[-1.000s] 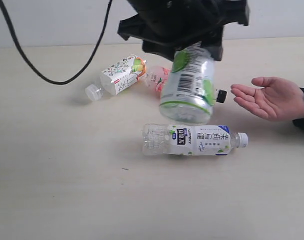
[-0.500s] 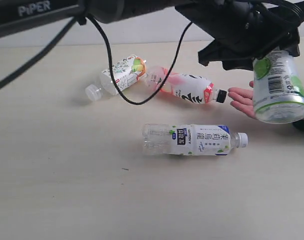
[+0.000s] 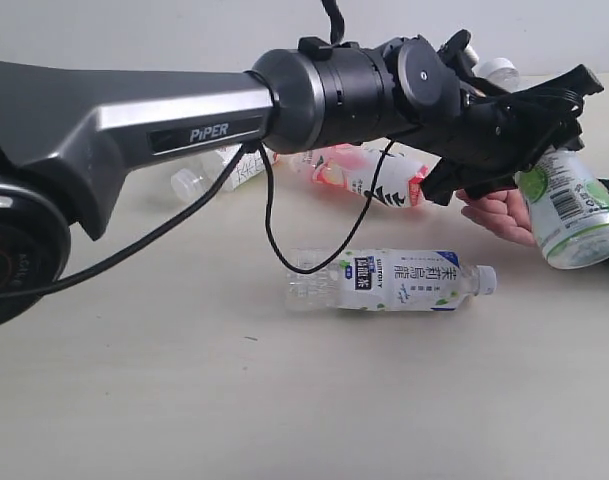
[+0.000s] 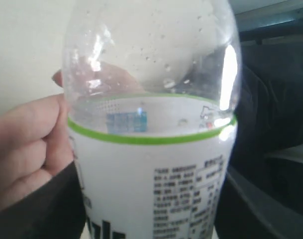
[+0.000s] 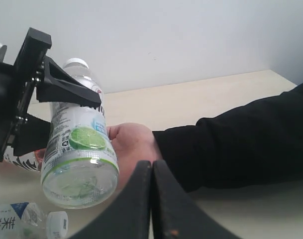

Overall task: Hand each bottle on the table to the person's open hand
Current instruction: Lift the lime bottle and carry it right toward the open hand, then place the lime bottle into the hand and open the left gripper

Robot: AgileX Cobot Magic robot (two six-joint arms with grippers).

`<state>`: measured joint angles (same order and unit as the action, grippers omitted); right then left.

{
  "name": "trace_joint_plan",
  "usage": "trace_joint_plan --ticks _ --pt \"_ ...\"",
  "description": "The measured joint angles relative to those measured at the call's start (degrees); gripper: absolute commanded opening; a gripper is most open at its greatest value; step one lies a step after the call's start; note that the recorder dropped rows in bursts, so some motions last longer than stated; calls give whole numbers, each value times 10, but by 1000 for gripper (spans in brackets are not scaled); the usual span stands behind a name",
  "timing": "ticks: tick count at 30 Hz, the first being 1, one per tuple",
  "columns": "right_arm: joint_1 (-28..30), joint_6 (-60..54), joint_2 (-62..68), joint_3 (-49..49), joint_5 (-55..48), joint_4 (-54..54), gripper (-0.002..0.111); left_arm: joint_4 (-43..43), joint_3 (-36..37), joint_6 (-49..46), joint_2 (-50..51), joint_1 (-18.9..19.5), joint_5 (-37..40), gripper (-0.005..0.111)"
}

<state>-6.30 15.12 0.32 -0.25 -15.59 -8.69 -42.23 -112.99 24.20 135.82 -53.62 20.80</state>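
The wide table is crossed by the left arm. The left gripper pinches the green-lime bottle near its neck, base tilted down, right by the person's open hand (contact unclear). On the tabletop lie the white-blue label bottle, the pink-peach bottle and the white patterned bottle, the last two partly hidden by the arm. The right gripper is pressed together, empty.
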Motion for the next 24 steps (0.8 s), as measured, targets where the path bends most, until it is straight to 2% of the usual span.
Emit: trace_joint_plan --ticks 3,5,8,13,19,21,24 --pt "0 0 0 0 0 0 0 -2 0 -2 13 0 -6 1" --pt "0 0 0 0 0 0 0 -4 0 -2 22 0 -10 7" --pt "0 0 0 0 0 0 0 -6 0 -3 25 0 -13 27" --pt "0 0 0 0 0 0 0 -6 0 -6 25 0 -15 45" --pt "0 0 0 0 0 0 0 -7 0 -13 26 0 -15 78" --pt "0 0 0 0 0 0 0 -7 0 -19 26 0 -16 84" --pt "0 0 0 0 0 0 0 -9 0 -29 26 0 -16 85"
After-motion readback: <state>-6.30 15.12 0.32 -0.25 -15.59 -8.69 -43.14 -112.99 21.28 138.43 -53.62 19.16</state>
